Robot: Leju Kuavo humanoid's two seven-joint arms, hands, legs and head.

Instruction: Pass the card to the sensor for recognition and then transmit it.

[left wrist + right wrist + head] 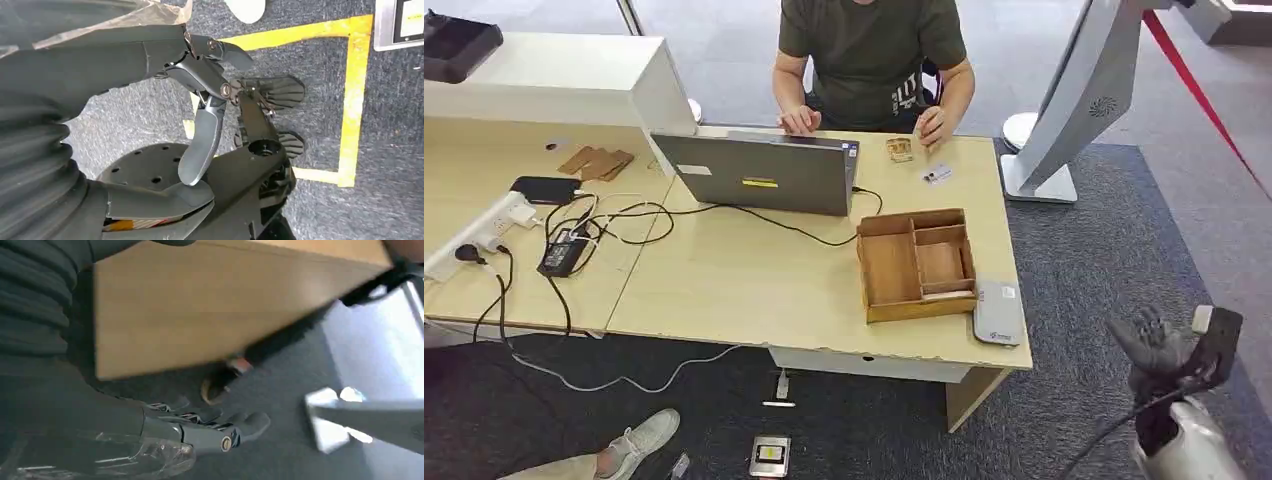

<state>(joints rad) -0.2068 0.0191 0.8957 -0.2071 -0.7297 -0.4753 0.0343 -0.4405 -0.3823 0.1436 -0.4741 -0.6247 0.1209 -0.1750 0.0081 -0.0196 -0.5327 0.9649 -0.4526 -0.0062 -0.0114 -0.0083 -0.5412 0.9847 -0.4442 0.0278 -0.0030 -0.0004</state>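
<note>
The right hand (1162, 345) hung low beside the tabletop's (754, 280) near corner, fingers loosely apart and holding nothing; the left hand (210, 100) pointed at the floor, also loose and empty. The card (937, 175) lay on the far edge of the tabletop, just beside the seated person's hand (932, 125) and well apart from the grey sensor (998, 312). Reaching so far risked clipping the wooden tray (916, 262) or the person. The tray's compartments looked empty apart from a pale strip along the near edge.
</note>
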